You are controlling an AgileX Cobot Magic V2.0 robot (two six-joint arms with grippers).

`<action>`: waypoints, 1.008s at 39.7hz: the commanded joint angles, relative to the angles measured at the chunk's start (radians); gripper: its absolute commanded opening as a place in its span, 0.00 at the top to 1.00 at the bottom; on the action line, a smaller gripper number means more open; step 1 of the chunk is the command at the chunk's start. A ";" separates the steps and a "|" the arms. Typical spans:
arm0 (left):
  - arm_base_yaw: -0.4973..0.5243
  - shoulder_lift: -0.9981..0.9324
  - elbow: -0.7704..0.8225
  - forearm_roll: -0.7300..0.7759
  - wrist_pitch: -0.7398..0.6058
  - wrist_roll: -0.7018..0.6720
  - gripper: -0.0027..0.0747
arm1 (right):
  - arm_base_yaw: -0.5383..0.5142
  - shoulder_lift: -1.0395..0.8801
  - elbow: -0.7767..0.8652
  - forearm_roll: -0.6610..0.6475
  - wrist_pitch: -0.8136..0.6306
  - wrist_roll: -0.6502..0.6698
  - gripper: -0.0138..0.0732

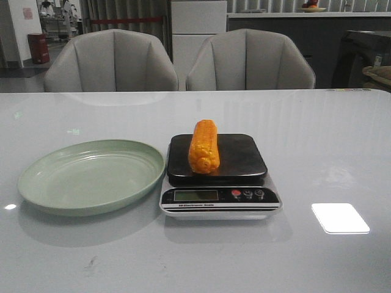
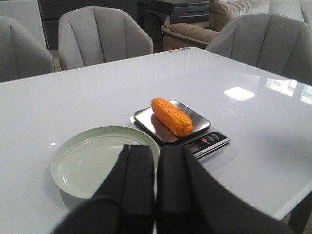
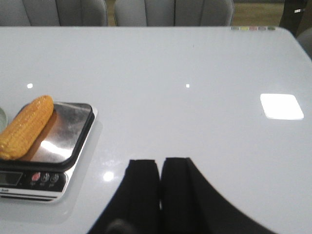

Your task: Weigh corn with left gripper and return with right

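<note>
Corn [image 1: 204, 146] flat on scale [image 1: 220, 198], long axis front-back; both grippers' fingers together, empty.

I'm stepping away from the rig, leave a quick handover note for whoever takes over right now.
Left hand: shut, empty, held back above the table near the plate.
Right hand: shut, empty, off to the right of the scale.
Corn: lying lengthwise on the left part of the scale's black platform, nothing touching it.
Done: corn is placed on the scale. The display can't be read.
Left: right hand picks the corn up and returns it, probably to the plate, which has nothing on it.
</note>
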 commanded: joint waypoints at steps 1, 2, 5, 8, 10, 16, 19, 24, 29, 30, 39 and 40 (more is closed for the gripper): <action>-0.005 0.011 -0.024 0.003 -0.071 0.000 0.82 | -0.005 0.024 -0.038 0.000 -0.043 -0.006 0.67; -0.005 0.011 -0.024 0.003 -0.071 0.000 0.82 | -0.004 0.026 -0.038 0.000 -0.043 -0.006 0.67; -0.005 0.011 -0.024 0.003 -0.071 0.000 0.82 | 0.006 0.033 -0.038 0.018 -0.042 -0.006 0.66; -0.005 0.011 -0.024 0.003 -0.071 0.000 0.82 | 0.028 0.046 -0.038 0.028 -0.044 -0.006 0.60; -0.005 0.011 -0.024 0.003 -0.071 0.000 0.82 | 0.048 0.056 -0.038 0.032 -0.044 -0.006 0.52; -0.005 0.011 -0.024 0.003 -0.071 0.000 0.82 | 0.128 0.116 -0.040 0.034 -0.090 -0.006 0.17; -0.005 0.011 -0.024 0.003 -0.071 0.000 0.82 | 0.168 0.153 -0.046 0.079 -0.109 -0.005 0.14; -0.005 0.011 -0.024 0.003 -0.071 0.000 0.82 | 0.244 0.243 -0.086 0.190 -0.088 -0.006 0.16; -0.005 0.011 -0.024 0.003 -0.071 0.000 0.82 | 0.270 0.345 -0.108 0.252 -0.117 -0.005 0.16; -0.005 0.011 -0.024 0.003 -0.071 0.000 0.82 | 0.270 0.360 -0.108 0.258 -0.124 -0.005 0.16; -0.005 0.011 -0.024 0.003 -0.071 0.000 0.82 | 0.270 0.499 -0.109 0.273 -0.192 -0.005 0.16; -0.005 0.011 -0.024 0.003 -0.071 0.000 0.82 | 0.270 0.513 -0.111 0.285 -0.199 -0.005 0.16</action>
